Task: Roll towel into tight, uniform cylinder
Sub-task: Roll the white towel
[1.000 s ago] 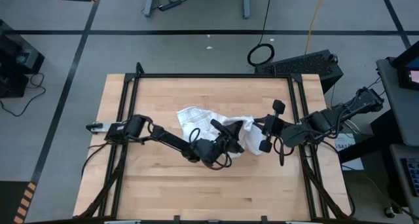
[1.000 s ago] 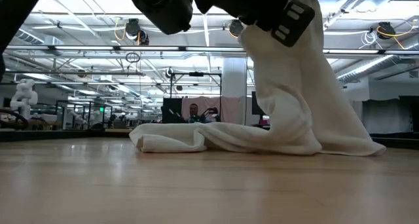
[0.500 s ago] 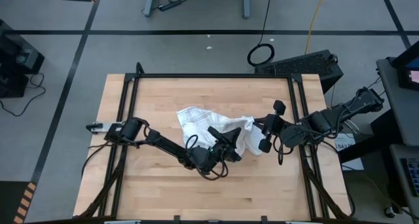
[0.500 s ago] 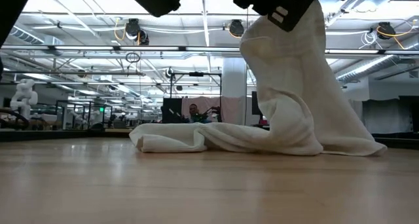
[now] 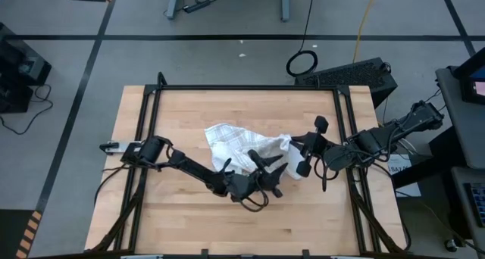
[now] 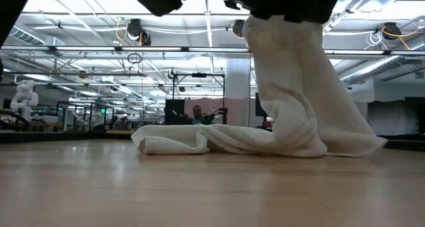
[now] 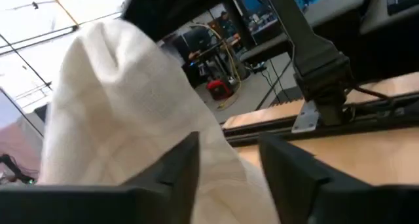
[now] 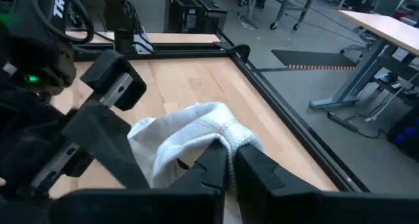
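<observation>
High view: we see the towel (image 5: 244, 143) lying crumpled near the middle of the wooden table (image 5: 189, 221), with its checked portion spread flat toward the left and its right end gathered up off the surface. The right gripper (image 5: 292, 150) reaches in from the right side and meets that raised end.

In the right wrist view, we see the right gripper (image 8: 230, 164) with its two dark fingers pressed together on a bunched fold of the towel (image 8: 196, 129), pinching the cloth between them.

The left gripper (image 5: 267, 166) sits just beside the near edge of the raised cloth, with the left arm stretched across the table from the left. In the left wrist view, the left gripper (image 7: 229, 160) has its fingers spread apart. The towel (image 7: 124, 112) stands directly in front of them and shows through the gap, and we see no cloth clamped between the fingers.

In the low view, the towel (image 6: 292, 101) hangs as a tall column from the dark hardware at the upper edge. Its lower part drapes onto the table (image 6: 212, 187) and trails left as a low, flat fold.
</observation>
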Controlling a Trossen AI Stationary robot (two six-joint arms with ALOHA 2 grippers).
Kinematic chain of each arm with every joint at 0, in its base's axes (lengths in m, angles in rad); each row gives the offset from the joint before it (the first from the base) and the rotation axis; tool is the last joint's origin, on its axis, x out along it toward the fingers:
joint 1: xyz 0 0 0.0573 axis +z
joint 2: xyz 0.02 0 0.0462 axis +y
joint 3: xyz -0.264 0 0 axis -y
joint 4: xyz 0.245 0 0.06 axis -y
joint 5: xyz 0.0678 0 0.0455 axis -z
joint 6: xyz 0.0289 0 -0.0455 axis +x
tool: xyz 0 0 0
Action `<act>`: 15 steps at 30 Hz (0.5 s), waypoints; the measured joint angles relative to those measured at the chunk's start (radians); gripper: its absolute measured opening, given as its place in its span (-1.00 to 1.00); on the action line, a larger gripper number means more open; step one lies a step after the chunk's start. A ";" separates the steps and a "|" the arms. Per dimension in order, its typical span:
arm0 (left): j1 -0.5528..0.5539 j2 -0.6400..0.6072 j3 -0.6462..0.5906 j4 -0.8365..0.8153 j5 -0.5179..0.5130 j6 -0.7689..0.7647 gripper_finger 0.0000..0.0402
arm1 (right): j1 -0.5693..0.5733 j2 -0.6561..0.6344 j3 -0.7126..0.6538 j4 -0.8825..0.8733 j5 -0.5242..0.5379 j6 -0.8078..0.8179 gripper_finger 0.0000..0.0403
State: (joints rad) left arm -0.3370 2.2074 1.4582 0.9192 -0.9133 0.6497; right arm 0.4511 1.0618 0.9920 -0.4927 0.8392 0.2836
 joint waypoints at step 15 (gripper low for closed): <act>0.067 0.000 0.000 -0.007 0.009 -0.081 -0.57 | -0.001 0.000 0.000 0.003 0.002 -0.007 -0.92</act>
State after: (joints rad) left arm -0.2704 2.2074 1.4582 0.9121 -0.9046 0.5690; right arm 0.4503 1.0618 0.9920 -0.4894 0.8417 0.2765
